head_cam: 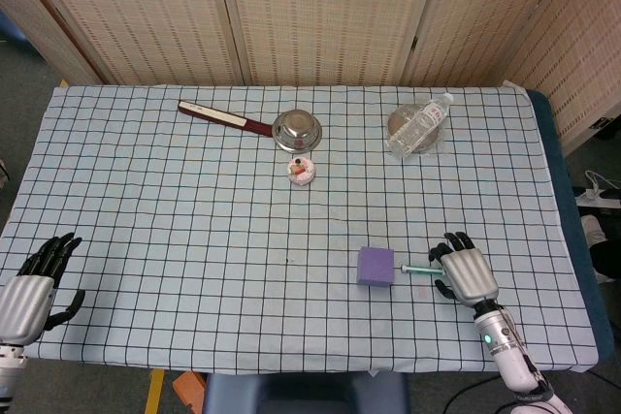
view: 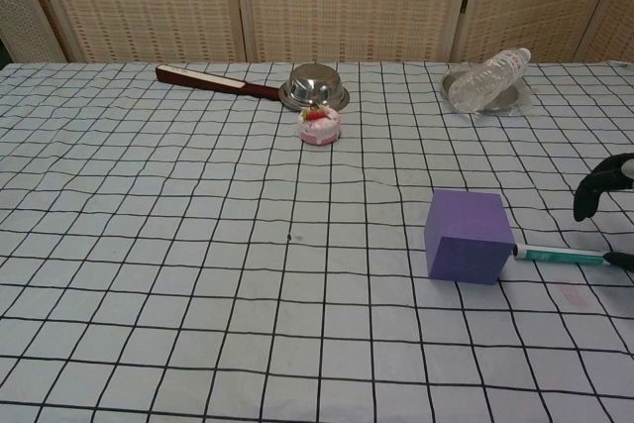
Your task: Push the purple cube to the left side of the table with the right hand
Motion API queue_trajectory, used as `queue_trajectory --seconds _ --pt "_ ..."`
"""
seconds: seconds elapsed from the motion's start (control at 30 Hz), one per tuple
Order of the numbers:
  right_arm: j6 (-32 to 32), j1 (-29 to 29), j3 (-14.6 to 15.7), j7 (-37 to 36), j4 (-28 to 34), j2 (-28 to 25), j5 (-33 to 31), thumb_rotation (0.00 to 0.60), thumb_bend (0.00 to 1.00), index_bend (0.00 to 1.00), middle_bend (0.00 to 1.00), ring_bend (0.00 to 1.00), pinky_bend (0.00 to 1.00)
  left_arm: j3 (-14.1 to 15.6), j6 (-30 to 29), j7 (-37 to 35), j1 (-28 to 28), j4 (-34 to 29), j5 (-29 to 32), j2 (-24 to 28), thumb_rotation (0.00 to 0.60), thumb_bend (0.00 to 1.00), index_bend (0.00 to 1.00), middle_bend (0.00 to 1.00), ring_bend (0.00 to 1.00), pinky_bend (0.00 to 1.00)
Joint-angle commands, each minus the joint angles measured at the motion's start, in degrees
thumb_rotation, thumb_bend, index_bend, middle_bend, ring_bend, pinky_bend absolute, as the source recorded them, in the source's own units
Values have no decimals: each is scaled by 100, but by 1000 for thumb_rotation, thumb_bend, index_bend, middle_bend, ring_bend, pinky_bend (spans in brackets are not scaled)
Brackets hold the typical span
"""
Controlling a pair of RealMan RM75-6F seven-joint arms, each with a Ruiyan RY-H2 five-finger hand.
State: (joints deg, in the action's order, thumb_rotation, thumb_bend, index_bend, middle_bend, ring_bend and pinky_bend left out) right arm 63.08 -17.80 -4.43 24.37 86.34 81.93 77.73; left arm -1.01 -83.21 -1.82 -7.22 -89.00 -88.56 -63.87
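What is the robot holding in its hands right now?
Nothing. The right hand is open over the pen, just right of the purple cube, not touching it. The left hand is open and empty too.
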Motion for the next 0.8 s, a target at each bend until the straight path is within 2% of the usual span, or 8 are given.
queue_trajectory --seconds 0.03,0.3,0.8 --pt "-110 -141 -42 171 -179 222 -117 600 223 428 382 144 147 8 19 -41 -8 7 -3 18 600 411 0 0 0 168" --pt "-180 -272 -51 543 -343 506 -424 600 229 453 402 157 150 5 100 -153 -44 35 42 51 600 413 0 0 0 169" --pt "-199 -414 67 1324 -198 613 -940 600 232 468 410 179 158 23 206 -324 -98 74 52 95 600 417 0 0 0 171"
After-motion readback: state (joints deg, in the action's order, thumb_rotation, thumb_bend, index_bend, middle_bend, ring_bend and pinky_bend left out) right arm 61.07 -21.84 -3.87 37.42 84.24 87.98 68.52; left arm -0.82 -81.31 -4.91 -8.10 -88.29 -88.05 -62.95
